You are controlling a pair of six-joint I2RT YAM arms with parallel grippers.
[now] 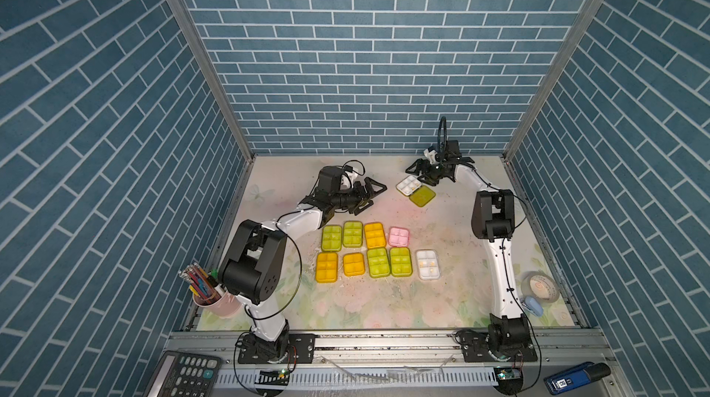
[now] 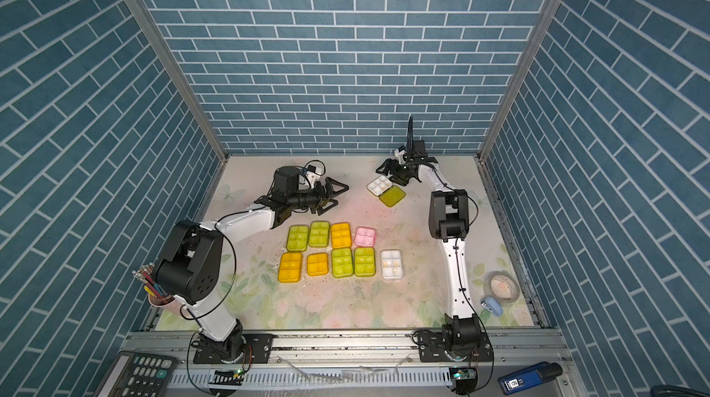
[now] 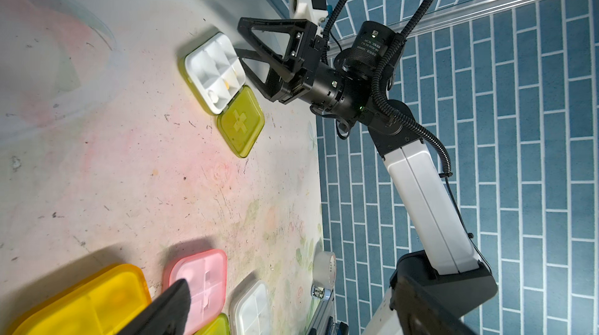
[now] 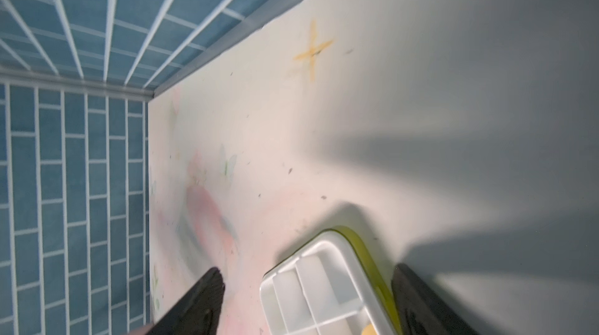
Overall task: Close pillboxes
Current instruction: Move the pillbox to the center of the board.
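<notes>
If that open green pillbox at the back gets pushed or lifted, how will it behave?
Probably light: the pillbox is thin plastic with few pills. It lies flat, so it should slide, not tip. Its hinged lid may flop if lifted.

I'm looking into a robot lab cell: brick-print panels on aluminium posts box in my worktop. The arms bolt to a rail at six o'clock.

- On the lime lid of the open pillbox: a raised plus-shaped cross, centred.
- On the table mat: a faint orange cross mark.
- Motor label and blue device's sticker: print too small to read.
</notes>
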